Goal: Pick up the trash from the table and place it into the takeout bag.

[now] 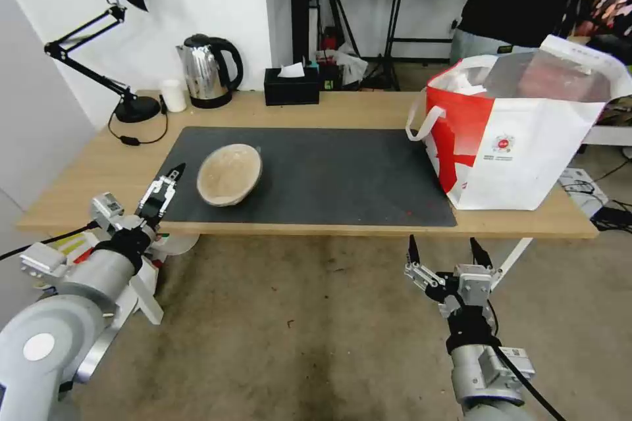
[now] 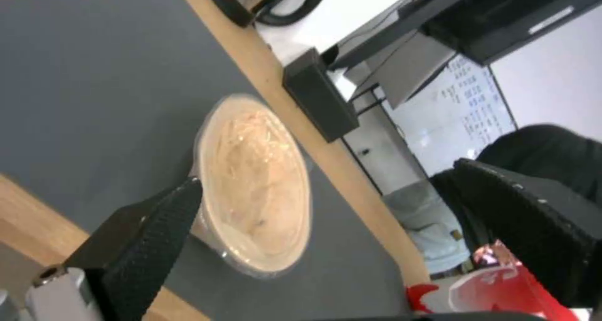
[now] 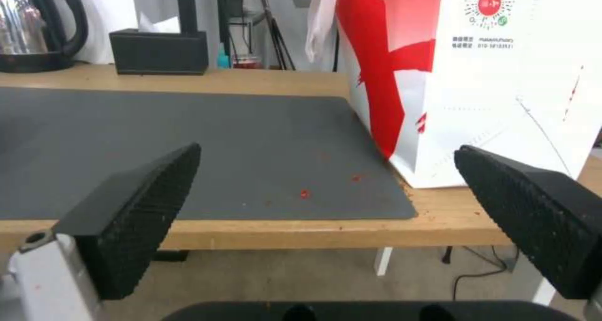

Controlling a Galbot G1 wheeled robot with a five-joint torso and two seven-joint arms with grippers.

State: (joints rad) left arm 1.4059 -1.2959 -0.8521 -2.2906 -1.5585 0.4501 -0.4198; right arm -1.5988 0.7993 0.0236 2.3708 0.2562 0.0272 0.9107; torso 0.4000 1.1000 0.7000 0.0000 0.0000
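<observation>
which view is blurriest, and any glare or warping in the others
Left wrist view is softest: the bowl and left claw finger edges smear. Head view is sharp but wide-angle, so the table edge bows, and the bag's foil lining shines. Right wrist view is crisp on the mat, with bright highlights on the kettle.

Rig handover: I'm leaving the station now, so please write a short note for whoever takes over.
Left gripper: open, at the mat's near left corner, beside the clear plastic bowl, not holding it.
Right gripper: open, empty, below the table edge, facing the takeout bag.
Bag stands upright on the table's right end, partly on the dark grey mat.
Left: put the bowl into the bag. No other trash is visible on the table.
</observation>
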